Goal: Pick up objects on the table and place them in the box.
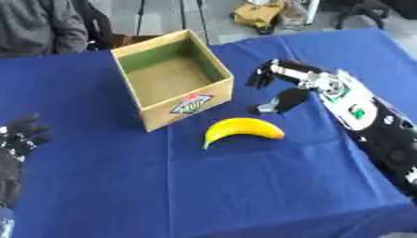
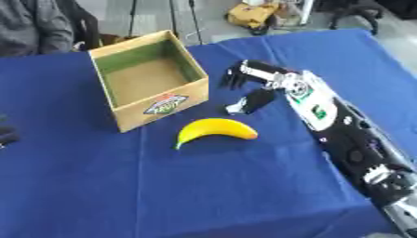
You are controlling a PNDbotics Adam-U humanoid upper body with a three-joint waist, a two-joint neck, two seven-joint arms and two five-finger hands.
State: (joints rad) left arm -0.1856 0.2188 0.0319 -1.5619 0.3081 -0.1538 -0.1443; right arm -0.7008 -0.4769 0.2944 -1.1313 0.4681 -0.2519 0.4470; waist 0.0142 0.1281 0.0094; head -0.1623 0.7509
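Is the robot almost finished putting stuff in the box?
Not yet. Nothing looks done: the box shows only its bare bottom. The banana lies on the blue table, in front of the box and apart from it. The right hand is above the cloth just behind the banana, fingers relaxed, holding nothing. The left hand hovers at the table's left edge. Grabbing the banana and dropping it in is all left.
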